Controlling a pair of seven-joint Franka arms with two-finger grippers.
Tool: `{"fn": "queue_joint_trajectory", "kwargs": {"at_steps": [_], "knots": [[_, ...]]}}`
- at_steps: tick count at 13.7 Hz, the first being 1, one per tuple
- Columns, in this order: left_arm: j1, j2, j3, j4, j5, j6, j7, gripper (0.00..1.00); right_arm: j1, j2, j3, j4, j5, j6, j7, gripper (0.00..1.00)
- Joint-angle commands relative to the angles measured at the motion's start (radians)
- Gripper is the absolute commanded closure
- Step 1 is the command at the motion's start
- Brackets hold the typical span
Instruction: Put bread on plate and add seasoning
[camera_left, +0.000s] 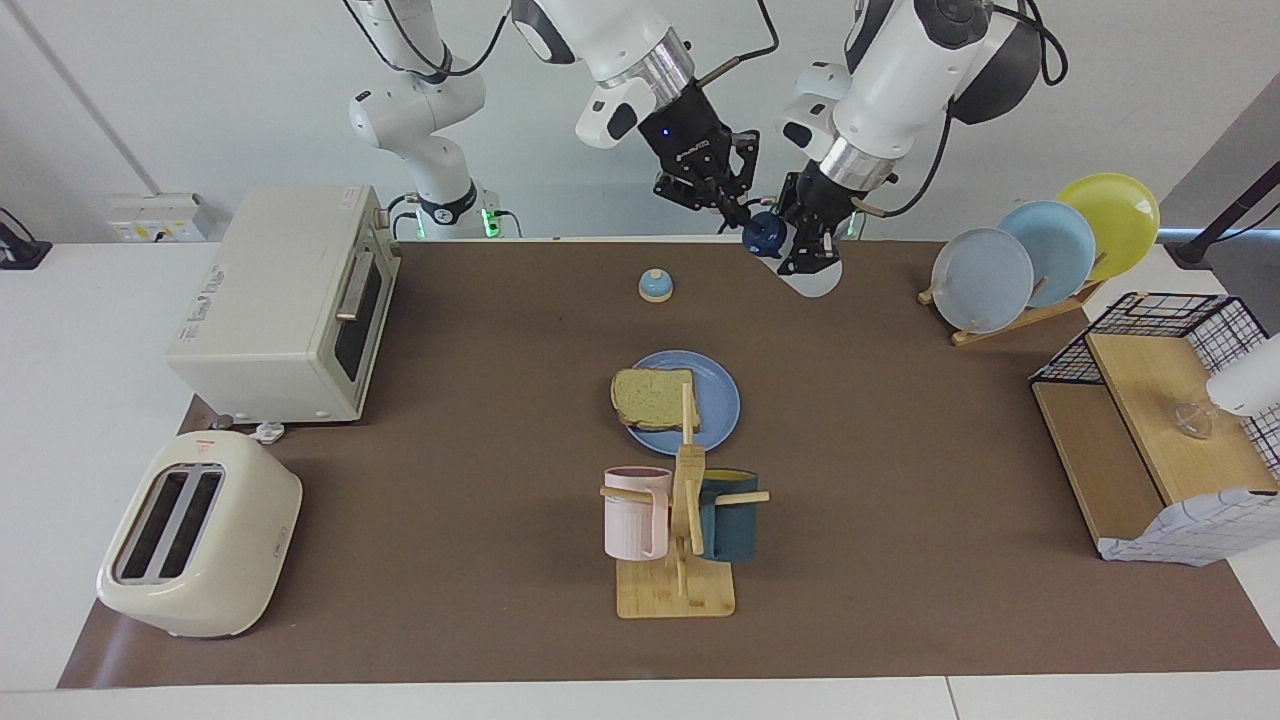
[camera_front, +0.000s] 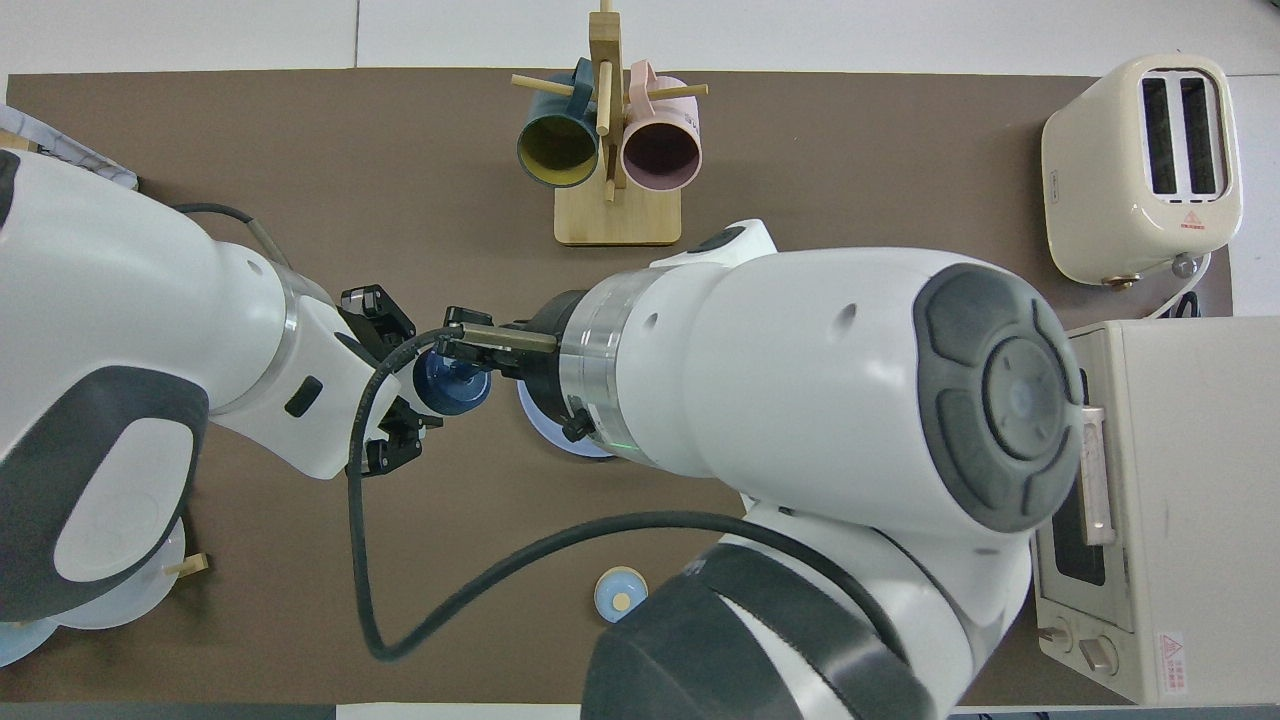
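My left gripper (camera_left: 800, 238) is clenched on the seasoning bottle (camera_left: 762, 236), held in the air above the middle of the brown mat. My right gripper (camera_left: 737, 212) is at the bottle's navy cap; whether it grips, I cannot tell. The bread (camera_left: 655, 399) lies on the blue plate (camera_left: 718, 396), just beside the mug tree (camera_left: 680, 540), on its side toward me. A white table top surrounds the mat.

text: none legible | toaster (camera_left: 198, 535): red triangle sign | oven (camera_front: 1170, 645): red triangle sticker, wording unreadable
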Motion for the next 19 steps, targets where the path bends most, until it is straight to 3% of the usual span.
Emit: {"fn": "queue_joint_trajectory", "kwargs": {"at_steps": [1,13,14,15,16,17,18,19], "knots": [[-0.015,-0.029,0.004,-0.024,-0.013,0.003,0.014,1.0,-0.007,-0.02,0.005,-0.023,-0.013,-0.003,0.026,1.0],[-0.015,-0.029,0.002,-0.024,-0.013,0.002,0.014,1.0,-0.068,-0.014,-0.001,-0.023,0.029,0.015,0.017,1.0],[-0.015,-0.031,0.002,-0.024,-0.013,0.002,0.014,1.0,-0.068,-0.014,-0.001,-0.025,0.027,0.018,0.015,0.95],[-0.015,-0.029,0.002,-0.024,-0.013,0.002,0.014,1.0,-0.07,-0.015,-0.001,-0.026,0.026,0.017,0.008,0.78],[-0.015,-0.029,0.002,-0.024,-0.013,0.002,0.014,1.0,-0.07,-0.018,-0.003,-0.033,0.026,0.017,-0.006,0.48],[-0.015,-0.031,0.002,-0.024,-0.013,0.0,0.014,1.0,-0.071,-0.02,-0.003,-0.039,0.023,0.017,-0.015,0.27],[-0.015,-0.031,0.002,-0.024,-0.013,0.0,0.014,1.0,-0.073,-0.02,-0.004,-0.039,0.015,0.01,-0.02,0.0],[-0.015,-0.029,0.002,-0.024,-0.013,0.0,0.014,1.0,-0.08,-0.02,-0.006,-0.042,0.012,0.003,-0.03,0.0]]}}
